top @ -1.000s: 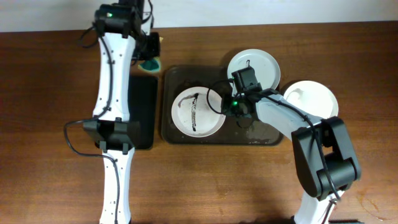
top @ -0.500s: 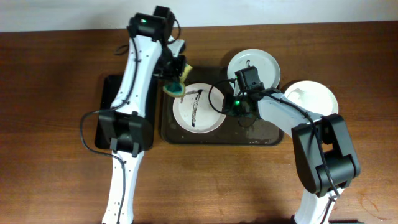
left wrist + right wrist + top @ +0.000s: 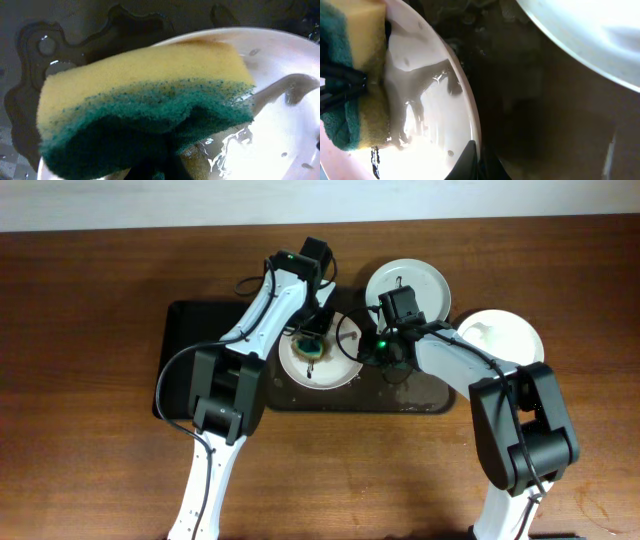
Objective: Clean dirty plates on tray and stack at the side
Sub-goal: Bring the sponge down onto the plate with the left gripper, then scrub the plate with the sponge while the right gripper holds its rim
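A white plate lies in the left half of the dark brown tray. My left gripper is shut on a yellow and green sponge and presses it onto this plate; the sponge hides part of the dark streak. My right gripper is shut on the plate's right rim, and its wrist view also shows the sponge. A second plate sits at the tray's far right corner. A third plate lies on the table to the right of the tray.
A smaller black tray lies left of the brown tray, under the left arm. Water pools on the brown tray's floor. The second plate's edge is close above the right gripper.
My left arm has swung right from above the black tray, carrying the sponge, and set it down on the plate's streak. The right gripper has stayed on the plate's rim.
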Available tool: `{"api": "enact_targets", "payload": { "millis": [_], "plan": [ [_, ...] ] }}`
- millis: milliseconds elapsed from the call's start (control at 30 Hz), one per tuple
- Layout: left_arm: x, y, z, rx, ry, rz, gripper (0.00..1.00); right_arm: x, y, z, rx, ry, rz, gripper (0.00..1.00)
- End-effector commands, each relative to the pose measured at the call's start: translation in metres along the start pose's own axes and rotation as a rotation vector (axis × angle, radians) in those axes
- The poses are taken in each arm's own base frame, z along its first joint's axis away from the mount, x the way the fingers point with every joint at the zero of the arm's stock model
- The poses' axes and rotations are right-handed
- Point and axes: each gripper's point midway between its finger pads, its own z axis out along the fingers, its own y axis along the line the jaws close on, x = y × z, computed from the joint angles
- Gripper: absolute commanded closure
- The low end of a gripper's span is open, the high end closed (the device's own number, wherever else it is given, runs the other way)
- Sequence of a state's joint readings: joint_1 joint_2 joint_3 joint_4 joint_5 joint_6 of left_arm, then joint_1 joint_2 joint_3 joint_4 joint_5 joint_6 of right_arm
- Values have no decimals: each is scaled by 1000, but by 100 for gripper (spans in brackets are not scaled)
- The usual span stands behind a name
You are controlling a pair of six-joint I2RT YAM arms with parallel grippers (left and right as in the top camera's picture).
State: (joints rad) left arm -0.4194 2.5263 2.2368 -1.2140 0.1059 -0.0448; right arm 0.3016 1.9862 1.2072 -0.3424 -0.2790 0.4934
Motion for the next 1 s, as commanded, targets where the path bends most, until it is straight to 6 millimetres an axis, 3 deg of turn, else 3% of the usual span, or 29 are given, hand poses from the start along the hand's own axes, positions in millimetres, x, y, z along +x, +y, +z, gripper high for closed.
{"api": "enact_targets", "payload": {
  "millis": [0, 100, 167, 300, 533, 600, 667, 733, 900, 967],
  "plan": [
    [53, 3, 34, -27, 228, 103, 100, 1, -3, 6, 2, 14, 0, 96],
    [84, -29, 23, 213, 329, 371, 100, 1, -3, 6, 2, 14, -1, 96],
    [90, -40, 18, 296, 333, 428, 100, 1, -3, 6, 2, 14, 0, 96],
    [92, -44, 16, 320, 334, 430, 100, 1, -3, 6, 2, 14, 0, 96],
    [98, -68, 5, 467, 340, 376, 100, 1, -3, 6, 2, 14, 0, 96],
    [83, -57, 15, 366, 315, 238, 100, 1, -3, 6, 2, 14, 0, 96],
    [61, -24, 30, 113, 264, -18, 100, 1, -3, 6, 3, 14, 0, 96],
    [46, -3, 35, -25, 197, -170, 100, 1, -3, 6, 3, 14, 0, 96],
    [11, 12, 26, -109, 45, -297, 100, 1, -3, 6, 2, 14, -1, 96],
    [-19, 11, 14, -100, -70, -317, 100, 1, -3, 6, 2, 14, -1, 96]
  ]
}}
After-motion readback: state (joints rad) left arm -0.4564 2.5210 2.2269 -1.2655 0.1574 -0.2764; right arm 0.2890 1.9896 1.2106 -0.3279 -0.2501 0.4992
